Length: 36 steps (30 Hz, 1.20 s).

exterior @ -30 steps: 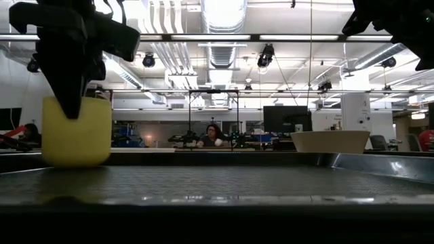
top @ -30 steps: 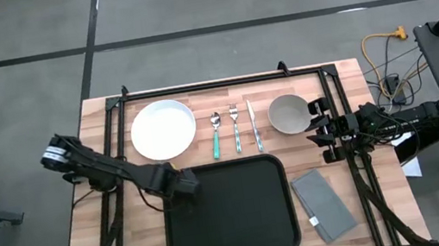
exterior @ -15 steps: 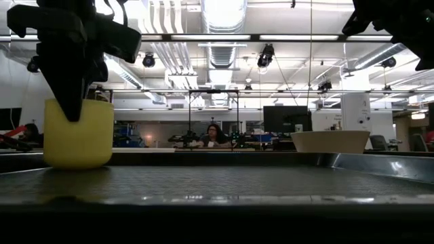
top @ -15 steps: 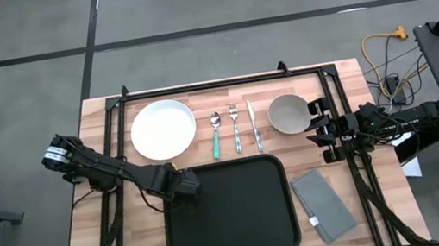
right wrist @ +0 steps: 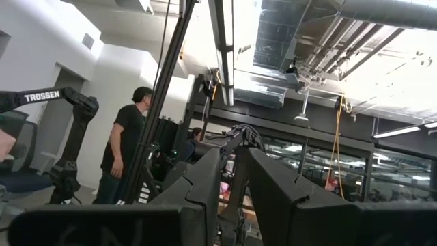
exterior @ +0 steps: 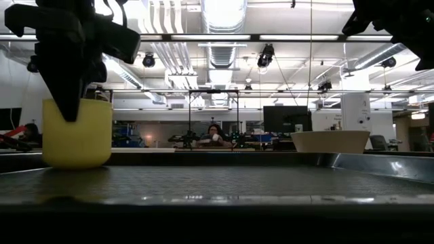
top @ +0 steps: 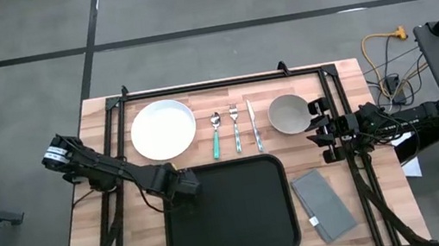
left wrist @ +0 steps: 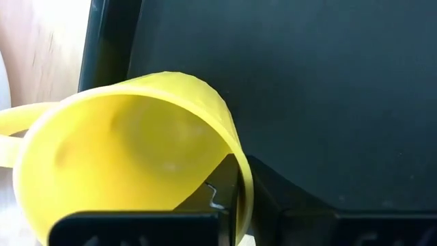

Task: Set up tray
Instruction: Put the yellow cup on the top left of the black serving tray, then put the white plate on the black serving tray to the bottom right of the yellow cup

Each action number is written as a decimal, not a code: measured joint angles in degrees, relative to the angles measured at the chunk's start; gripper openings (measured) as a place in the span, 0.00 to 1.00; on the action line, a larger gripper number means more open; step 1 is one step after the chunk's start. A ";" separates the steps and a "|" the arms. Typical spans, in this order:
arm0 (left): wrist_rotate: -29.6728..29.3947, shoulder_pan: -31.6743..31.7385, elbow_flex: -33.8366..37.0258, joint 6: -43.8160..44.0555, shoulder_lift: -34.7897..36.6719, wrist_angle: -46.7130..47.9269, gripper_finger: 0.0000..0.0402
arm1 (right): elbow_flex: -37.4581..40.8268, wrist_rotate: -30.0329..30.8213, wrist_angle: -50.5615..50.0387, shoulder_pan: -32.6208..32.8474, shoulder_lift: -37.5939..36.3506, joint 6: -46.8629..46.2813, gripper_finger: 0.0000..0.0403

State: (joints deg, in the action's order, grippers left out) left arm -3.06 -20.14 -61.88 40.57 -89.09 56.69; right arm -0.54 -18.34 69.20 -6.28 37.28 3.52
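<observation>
The black tray (top: pixel 235 225) lies near the table's near edge, in the middle. My left gripper (top: pixel 180 184) hangs over the tray's far left corner, shut on a yellow cup (exterior: pixel 76 132) with a side handle. From above, the gripper hides the cup. The low view shows the cup upright, its base at the level of the tray floor (exterior: pixel 237 179). My right gripper (top: pixel 323 132) waits open at the table's right side, just right of the grey bowl (top: pixel 290 113). My left gripper (left wrist: pixel 235 178) holds the yellow cup by its rim (left wrist: pixel 242 171). One finger (left wrist: pixel 205 205) is inside the cup and the other (left wrist: pixel 287 198) outside the wall. The fingers come from above, pointing down. The cup stays upright; I cannot tell whether its base touches the tray.
Along the far side lie a white plate (top: pixel 163 130), a green-handled spoon (top: pixel 215 137), a fork (top: pixel 236 129), a knife (top: pixel 254 126) and the bowl. A grey folded napkin (top: pixel 323 204) lies right of the tray. People show in the room beyond.
</observation>
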 joint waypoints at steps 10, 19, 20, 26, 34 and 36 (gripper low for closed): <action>0.17 0.00 0.14 -1.35 -0.01 0.63 0.29 | 0.02 0.01 -0.01 0.01 0.00 -0.07 0.17; 0.17 0.00 0.08 -1.30 0.14 1.17 0.49 | 0.01 0.00 0.00 0.01 0.00 -0.02 0.17; 0.16 0.00 -0.06 -1.30 0.20 1.72 0.50 | 0.00 0.01 -0.01 0.01 0.00 0.03 0.17; 0.14 0.00 -3.32 -2.18 0.30 6.57 0.52 | 0.01 0.00 -0.01 0.00 0.00 -0.07 0.17; -0.20 -0.04 -10.76 -4.75 0.32 10.85 0.53 | 0.02 0.01 0.01 0.01 0.00 -0.03 0.17; -0.59 -0.04 -12.27 -6.80 0.32 12.24 0.53 | 0.01 0.00 0.00 0.00 0.00 -0.03 0.17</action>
State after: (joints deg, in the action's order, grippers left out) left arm -3.65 -20.18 -74.15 33.76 -88.77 68.94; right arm -0.53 -18.33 69.20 -6.28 37.28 3.49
